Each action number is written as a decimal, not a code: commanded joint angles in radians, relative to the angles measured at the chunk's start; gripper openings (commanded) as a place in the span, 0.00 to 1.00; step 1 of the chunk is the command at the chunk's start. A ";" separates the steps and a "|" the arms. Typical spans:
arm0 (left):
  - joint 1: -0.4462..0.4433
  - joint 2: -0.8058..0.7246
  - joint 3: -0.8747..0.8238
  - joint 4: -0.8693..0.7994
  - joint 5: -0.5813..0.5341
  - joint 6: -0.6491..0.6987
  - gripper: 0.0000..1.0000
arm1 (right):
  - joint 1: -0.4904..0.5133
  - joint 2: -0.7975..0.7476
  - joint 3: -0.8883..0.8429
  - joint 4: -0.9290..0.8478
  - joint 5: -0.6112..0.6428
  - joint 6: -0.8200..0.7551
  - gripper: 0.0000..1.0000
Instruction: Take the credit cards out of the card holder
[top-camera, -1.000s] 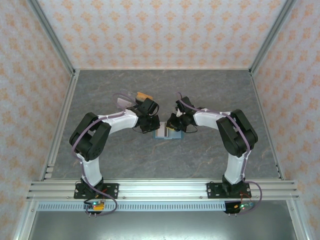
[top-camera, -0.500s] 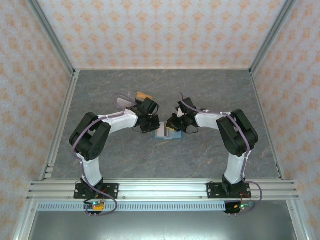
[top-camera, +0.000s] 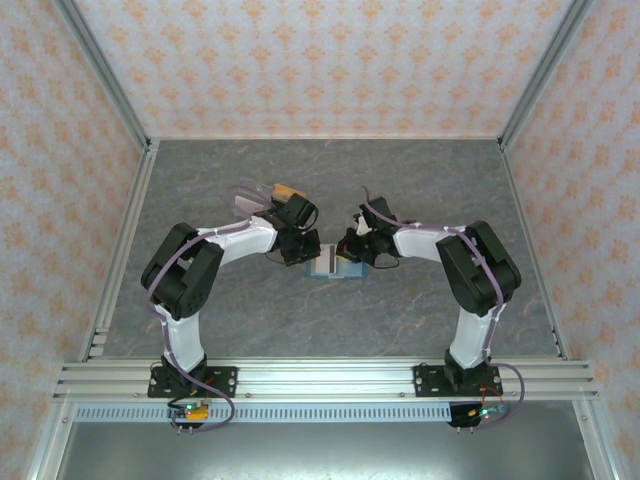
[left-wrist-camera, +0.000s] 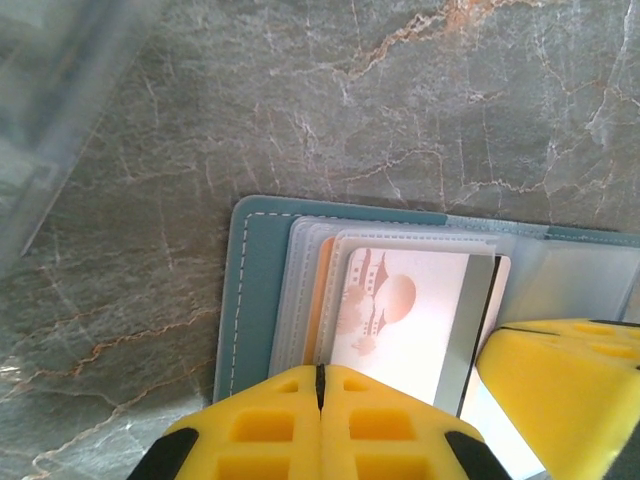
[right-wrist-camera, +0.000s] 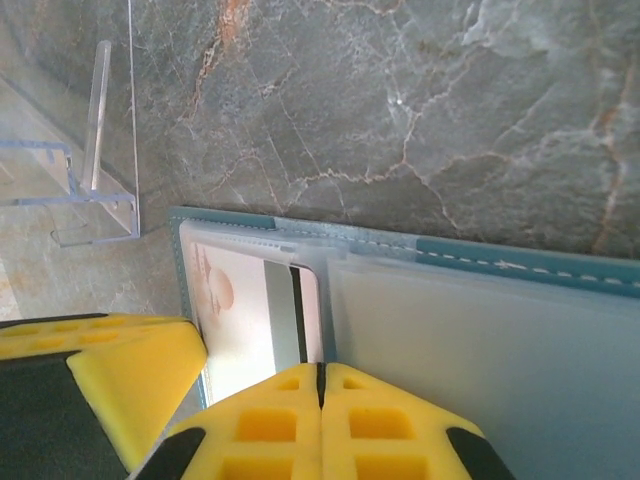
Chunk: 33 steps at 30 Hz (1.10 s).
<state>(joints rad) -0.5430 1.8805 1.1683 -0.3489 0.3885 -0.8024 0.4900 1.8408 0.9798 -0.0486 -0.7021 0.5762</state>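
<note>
The card holder (top-camera: 333, 268) lies open on the table, a teal wallet (left-wrist-camera: 240, 300) with pale pockets (right-wrist-camera: 480, 340). A white credit card with a pinkish picture and a grey strip (left-wrist-camera: 400, 320) sits in the left page, also seen as the white card (right-wrist-camera: 240, 310). Behind it shows an orange card's edge (left-wrist-camera: 322, 300). My left gripper (left-wrist-camera: 320, 375) is shut, its tips resting on the left page's outer edge. My right gripper (right-wrist-camera: 321, 370) is shut too, its tips at the card's inner edge by the fold (top-camera: 352, 252). Nothing shows between either pair of jaws.
A clear plastic tray (top-camera: 255, 197) stands behind the left wrist with an orange-brown card (top-camera: 290, 190) in it; its walls show as the tray (left-wrist-camera: 60, 90) and the tray (right-wrist-camera: 90, 180). The marbled grey table (top-camera: 330, 330) is bordered by metal rails.
The right wrist has stayed in place beside the holder. The left arm and the card holder have not moved.
</note>
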 joint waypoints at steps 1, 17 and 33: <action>-0.016 -0.005 0.012 -0.044 -0.009 0.027 0.00 | 0.015 -0.064 -0.022 0.001 0.029 -0.042 0.02; -0.018 -0.057 -0.004 -0.040 -0.001 0.035 0.10 | 0.007 -0.075 -0.024 -0.069 0.008 -0.063 0.14; -0.031 -0.005 -0.011 -0.027 0.018 0.028 0.10 | 0.006 -0.005 0.012 -0.106 -0.036 -0.061 0.22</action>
<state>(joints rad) -0.5648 1.8561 1.1683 -0.3634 0.4114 -0.7837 0.4965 1.8122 0.9688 -0.1242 -0.7341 0.5228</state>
